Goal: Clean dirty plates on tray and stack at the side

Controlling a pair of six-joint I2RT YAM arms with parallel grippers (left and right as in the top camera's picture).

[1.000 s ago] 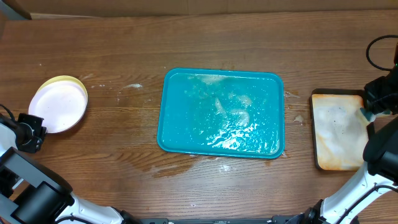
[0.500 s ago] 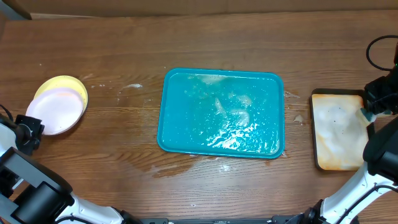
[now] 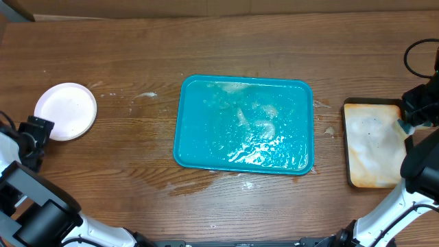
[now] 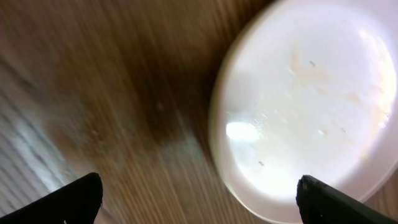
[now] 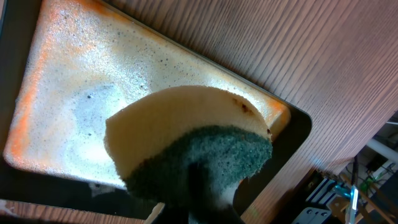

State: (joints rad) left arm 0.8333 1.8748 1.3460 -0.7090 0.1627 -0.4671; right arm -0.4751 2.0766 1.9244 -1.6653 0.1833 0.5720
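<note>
Plate smears shown only by left wrist; left gripper released. Sponge clenched by right gripper: clear in right wrist only.

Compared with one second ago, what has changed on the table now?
The left gripper opened and let go of the white plate, which settled squarely on the stack and now hides the yellow plate under it. The teal tray, the small foamy tray and the right gripper, shut on the sponge, stayed as they were.
</note>
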